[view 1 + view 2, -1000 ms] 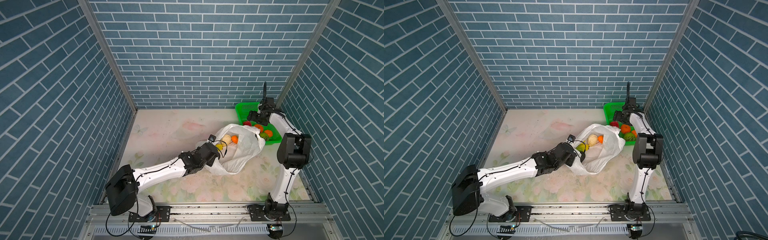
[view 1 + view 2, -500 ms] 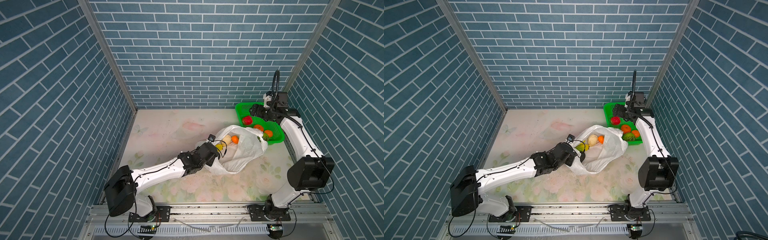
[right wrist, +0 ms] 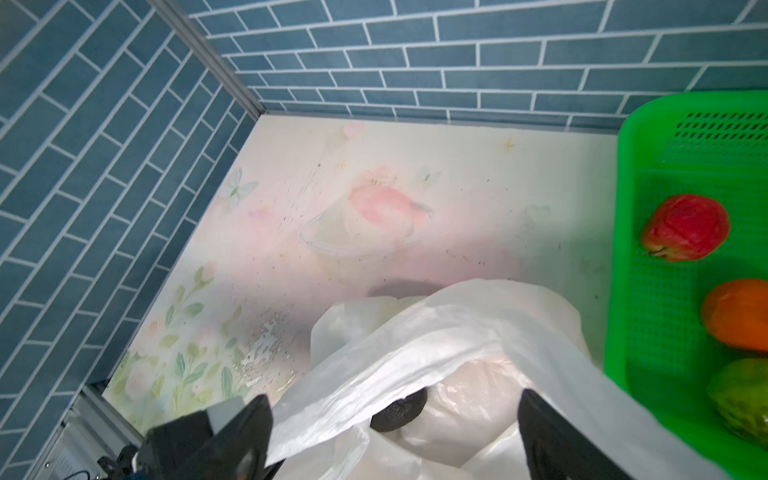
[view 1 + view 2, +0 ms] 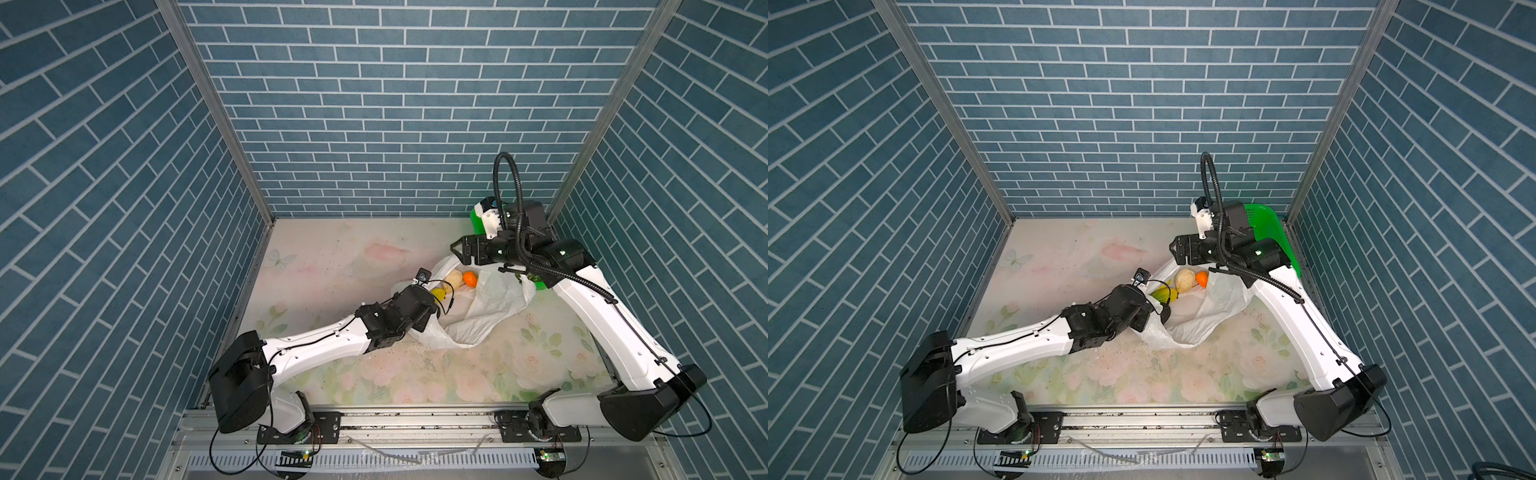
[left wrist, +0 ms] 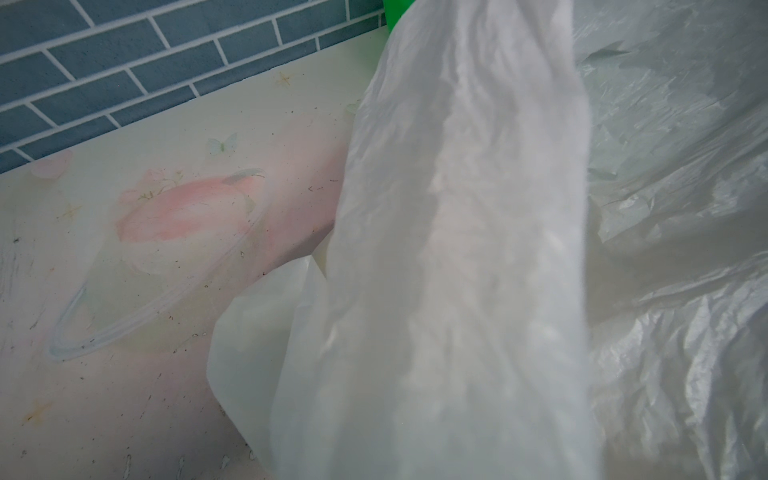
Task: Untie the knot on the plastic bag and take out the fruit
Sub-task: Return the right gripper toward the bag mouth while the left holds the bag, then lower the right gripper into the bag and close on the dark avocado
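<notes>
The white plastic bag lies open on the flowered mat; the knot is out of view. In its mouth sit a cream fruit, an orange one and a yellow-green one. My left gripper is at the bag's near rim, shut on the plastic, and bag film hides its jaws in the left wrist view. My right gripper hovers open over the bag's far rim. A dark avocado shows inside the bag between its fingers.
A green basket stands in the back right corner, mostly behind my right arm. It holds a red fruit, an orange one and a green one. Brick walls close in on three sides.
My right arm has swung from over the green basket to the bag's far rim, its gripper open. The left arm and the bag have stayed put.
</notes>
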